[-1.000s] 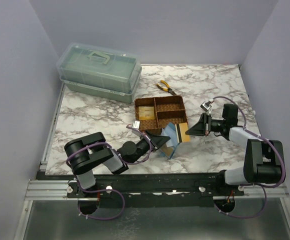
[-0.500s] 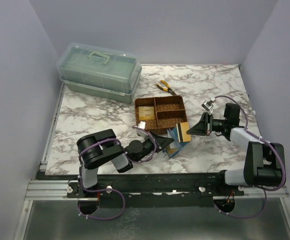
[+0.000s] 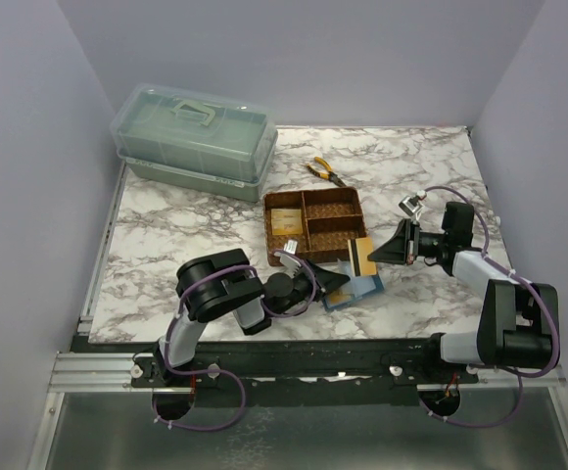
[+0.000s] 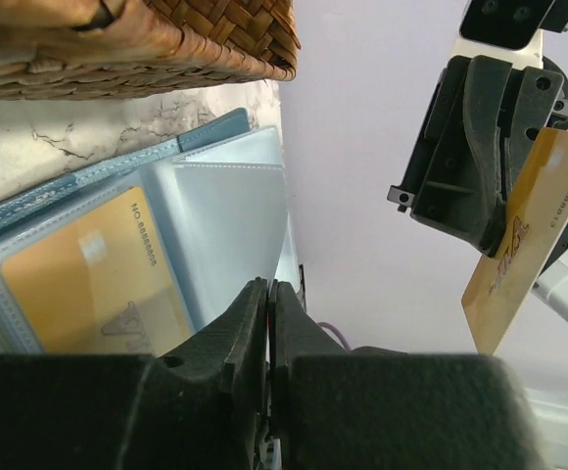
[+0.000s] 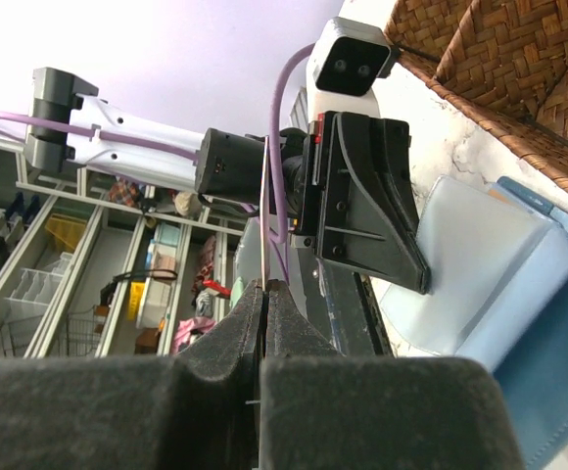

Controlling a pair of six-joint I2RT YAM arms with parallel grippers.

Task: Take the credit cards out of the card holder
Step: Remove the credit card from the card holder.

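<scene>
Top external view: card holder (image 3: 364,290) lying open close to the near edge of the marble tabletop (image 3: 186,225), a little right of the middle, just in front of the brown woven tray (image 3: 267,227). Left gripper (image 3: 341,282) low over the tabletop at the holder's left side, arm stretched along the near edge. Right gripper (image 3: 373,255) coming in from the right edge, just beyond the holder, clamped tight on a gold credit card (image 3: 360,259) held clear of the holder and standing on edge above the tabletop. Left wrist view: left jaws almost together, only a hairline slit between them, pinched at the corner of a clear plastic sleeve (image 4: 230,230) raised off the holder's blue cover; a second credit card (image 4: 88,284), gold with printed digits, tucked in the sleeve pocket lying flat underneath; the tray's woven wall right behind it. Right wrist view: held card seen edge-on as a thin line running up from between the closed right jaws, left gripper opposite, its tip meeting the lifted clear sleeve. Elsewhere: green lidded toolbox (image 3: 194,137) at the far left corner, yellow-handled pliers (image 3: 323,172) near the far edge, beyond the tray and apart from it.
</scene>
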